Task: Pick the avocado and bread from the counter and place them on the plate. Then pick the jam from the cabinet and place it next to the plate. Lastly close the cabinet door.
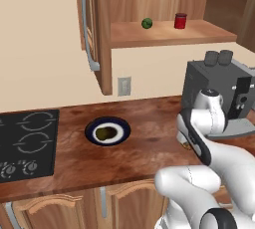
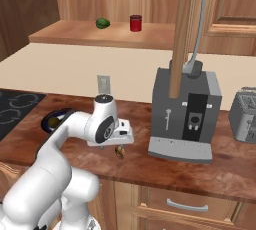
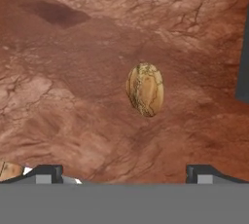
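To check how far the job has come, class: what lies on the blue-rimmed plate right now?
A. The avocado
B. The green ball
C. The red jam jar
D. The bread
A: the left base view shows the dark olive avocado on the white centre of the plate, while the bread lies on the counter ahead of the open tool, and the jam stands in the cabinet.

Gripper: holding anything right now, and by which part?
Nothing is held. The gripper is open above the bread, which lies on the counter ahead of the spread fingertips, untouched.
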Motion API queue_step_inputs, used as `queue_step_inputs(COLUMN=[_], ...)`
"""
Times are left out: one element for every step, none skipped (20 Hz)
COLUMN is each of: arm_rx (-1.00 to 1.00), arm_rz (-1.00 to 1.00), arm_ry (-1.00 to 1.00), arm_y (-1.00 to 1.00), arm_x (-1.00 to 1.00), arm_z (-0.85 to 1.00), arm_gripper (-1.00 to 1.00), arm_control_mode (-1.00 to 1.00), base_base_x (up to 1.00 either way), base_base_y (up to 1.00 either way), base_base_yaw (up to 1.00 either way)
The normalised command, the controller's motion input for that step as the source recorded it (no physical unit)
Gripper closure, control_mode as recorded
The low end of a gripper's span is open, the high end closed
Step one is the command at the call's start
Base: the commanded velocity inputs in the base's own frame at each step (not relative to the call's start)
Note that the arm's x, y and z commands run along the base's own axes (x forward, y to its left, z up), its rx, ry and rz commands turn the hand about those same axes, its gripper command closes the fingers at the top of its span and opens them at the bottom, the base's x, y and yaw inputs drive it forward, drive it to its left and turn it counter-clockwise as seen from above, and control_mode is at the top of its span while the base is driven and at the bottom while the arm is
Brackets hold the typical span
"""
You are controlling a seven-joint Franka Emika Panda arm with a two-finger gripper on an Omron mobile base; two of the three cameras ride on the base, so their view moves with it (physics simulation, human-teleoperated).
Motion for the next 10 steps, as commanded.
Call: queue_step_inputs(arm_rx=[0.0, 0.0, 0.0, 0.0, 0.0, 0.0, 0.0, 0.0, 0.0, 0.0], arm_rz=[0.0, 0.0, 0.0, 0.0, 0.0, 0.0, 0.0, 0.0, 0.0, 0.0], arm_ry=[0.02, 0.01, 0.01, 0.02, 0.01, 0.02, 0.01, 0.03, 0.04, 0.03], arm_y=[-0.03, -0.02, 0.0, -0.01, -0.01, 0.0, -0.01, -0.01, -0.01, -0.01], arm_x=[0.16, 0.14, 0.14, 0.13, 0.14, 0.16, 0.14, 0.17, 0.19, 0.2], arm_z=[-0.09, -0.09, -0.09, -0.09, -0.1, -0.1, -0.11, -0.12, -0.14, -0.14], arm_gripper=[-1.0, -1.0, -1.0, -1.0, -1.0, -1.0, -1.0, -1.0, -1.0, -1.0], arm_control_mode=[-1.0, -1.0, -1.0, -1.0, -1.0, -1.0, -1.0, -1.0, -1.0, -1.0], base_base_x=[0.0, 0.0, 0.0, 0.0, 0.0, 0.0, 0.0, 0.0, 0.0, 0.0], base_base_y=[0.0, 0.0, 0.0, 0.0, 0.0, 0.0, 0.0, 0.0, 0.0, 0.0], base_base_yaw=[0.0, 0.0, 0.0, 0.0, 0.0, 0.0, 0.0, 0.0, 0.0, 0.0])
